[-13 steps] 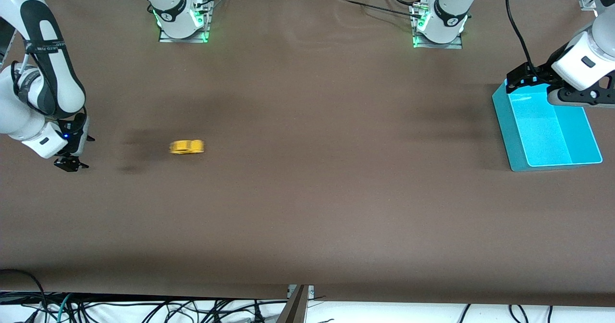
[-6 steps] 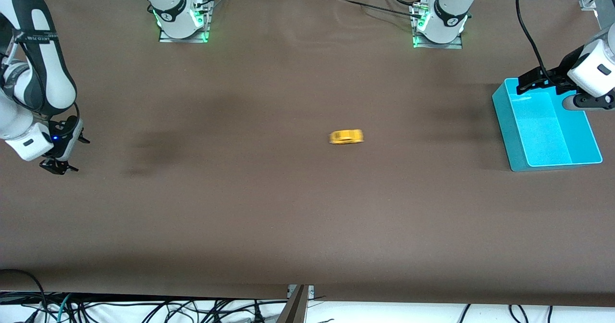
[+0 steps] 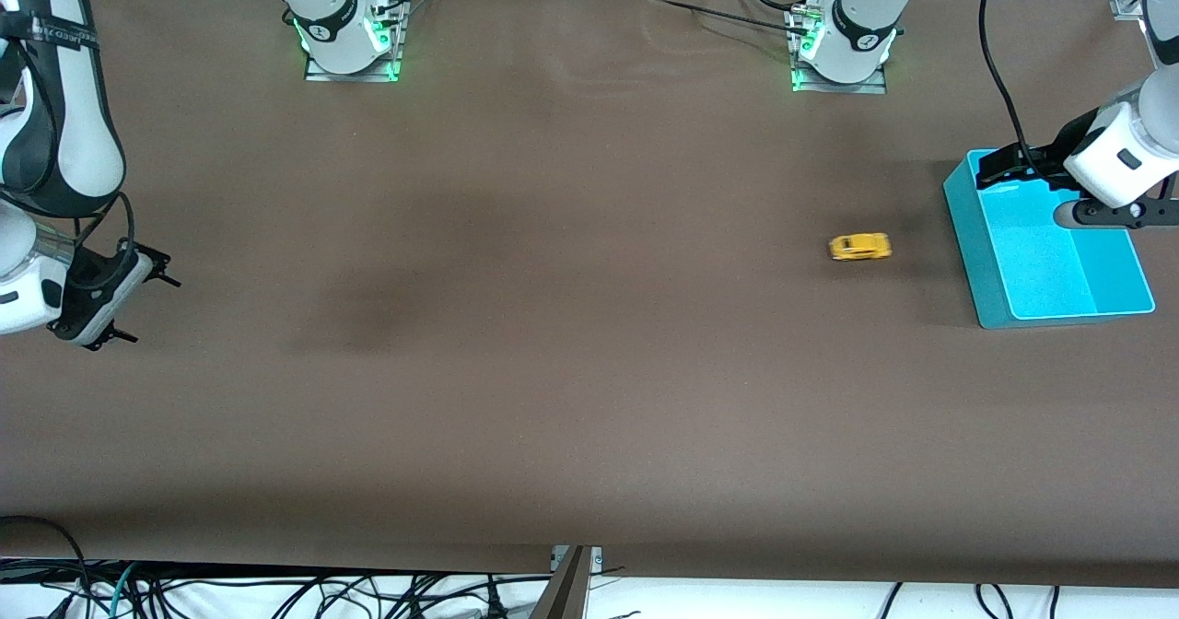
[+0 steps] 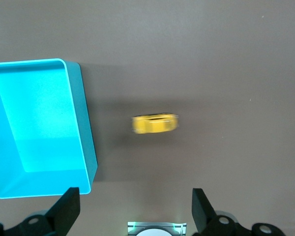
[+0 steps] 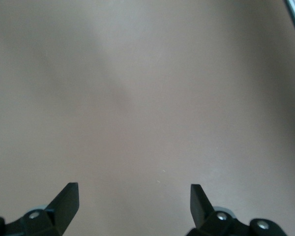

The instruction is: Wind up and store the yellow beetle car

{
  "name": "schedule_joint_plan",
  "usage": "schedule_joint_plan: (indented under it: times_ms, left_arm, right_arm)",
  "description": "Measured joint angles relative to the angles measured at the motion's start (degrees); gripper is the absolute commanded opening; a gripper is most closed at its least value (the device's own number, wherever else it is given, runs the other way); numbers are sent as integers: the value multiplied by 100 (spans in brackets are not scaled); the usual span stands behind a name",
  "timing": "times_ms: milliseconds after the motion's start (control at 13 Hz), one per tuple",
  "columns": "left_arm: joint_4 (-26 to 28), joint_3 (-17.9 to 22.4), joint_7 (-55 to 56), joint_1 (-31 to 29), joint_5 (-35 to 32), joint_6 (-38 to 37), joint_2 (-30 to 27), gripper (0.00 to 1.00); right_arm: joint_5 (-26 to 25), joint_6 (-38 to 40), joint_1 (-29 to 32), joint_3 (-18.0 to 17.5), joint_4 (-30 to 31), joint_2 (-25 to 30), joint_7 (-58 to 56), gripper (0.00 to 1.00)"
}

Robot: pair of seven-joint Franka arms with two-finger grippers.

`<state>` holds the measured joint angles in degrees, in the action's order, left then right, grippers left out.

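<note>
**Small, light car free on the table beside the bin**

The yellow beetle car [image 3: 859, 247] lies on the table beside the teal bin [image 3: 967, 241], ahead of the left gripper [image 4: 132, 209], whose jaws are spread wide and empty beside the bin. It is judged light, rigid and smooth; a pinch across its flanks is advised. The right gripper [image 3: 110, 310] is rising and turning, spread and empty, at its own end of the table.

Beneath the right gripper [image 3: 129, 306], jaws spread wide, lies only bare brown worktop [image 3: 553, 370]. The left gripper [image 3: 999, 166], jaws wide too, hangs beside the turquoise bin [image 3: 967, 241], with only bare table between those jaws and the yellow beetle car [image 3: 860, 247].
</note>
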<state>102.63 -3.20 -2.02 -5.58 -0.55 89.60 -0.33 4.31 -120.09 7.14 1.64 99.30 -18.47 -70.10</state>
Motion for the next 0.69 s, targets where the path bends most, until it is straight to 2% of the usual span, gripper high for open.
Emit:
schedule_joint_plan:
  times_ms: [154,462,692]
  left_arm:
    - [76,-9,-195,0,0,0,24,100]
    - [293,-7,-300,-62,0,41,67,100]
    - [743,-3,-891,-212,0,529,131,100]
  right_arm:
    - [1,344,-138,-7,-224,0,966,100]
    - [1,1676,-371,-87,-1092,14,3019,100]
    - [1,2453,-569,-114,-1609,23,4225,100]
